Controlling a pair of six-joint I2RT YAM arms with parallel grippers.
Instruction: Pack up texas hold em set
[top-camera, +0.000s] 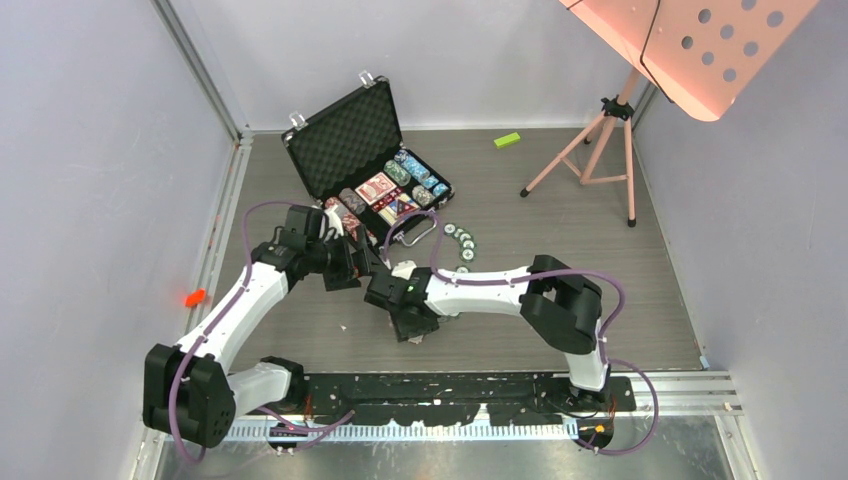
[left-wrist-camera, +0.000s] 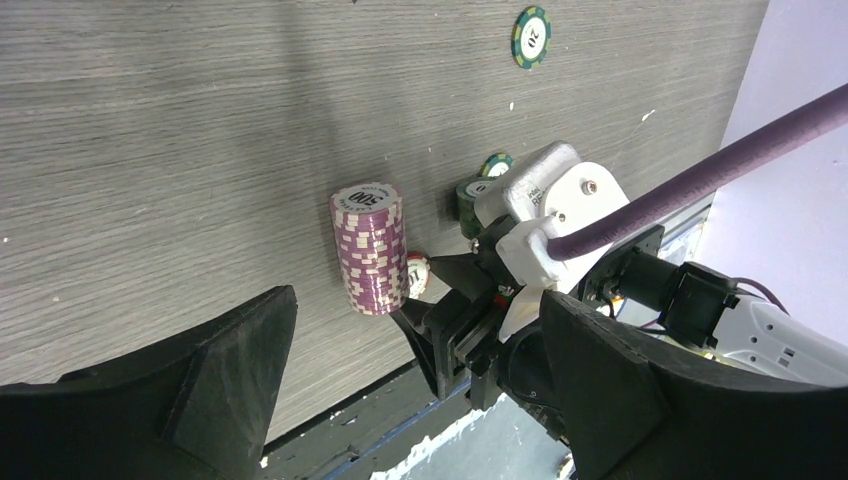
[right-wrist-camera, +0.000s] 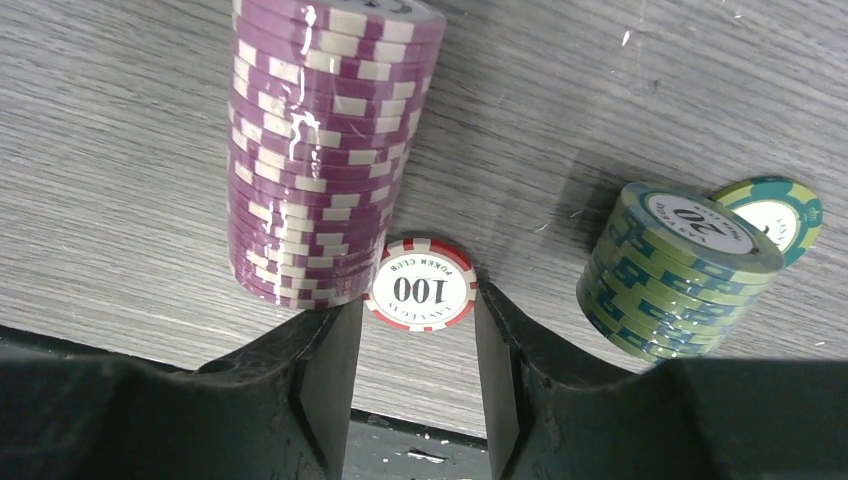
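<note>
Right gripper on a single chip, table centre; case open toward the far edge.
Right gripper (right-wrist-camera: 418, 305) fingers pinch the red 100 chip (right-wrist-camera: 420, 285) by its rim, with the purple chip stack (right-wrist-camera: 320, 150) just beside it and the green chip stack (right-wrist-camera: 670, 280) near. Left gripper (top-camera: 352, 268) is spread wide, gripping nothing. Beyond lie loose chips (top-camera: 462, 240), then the black briefcase (top-camera: 345, 135), lid up, near the table's (top-camera: 600, 300) far edge.

Bright, even light; soft shadows. Glare streak on purple chip stack (right-wrist-camera: 300, 130) at 11 o'clock, right wrist view; 6 o'clock foreground dark, possibly defocused
</note>
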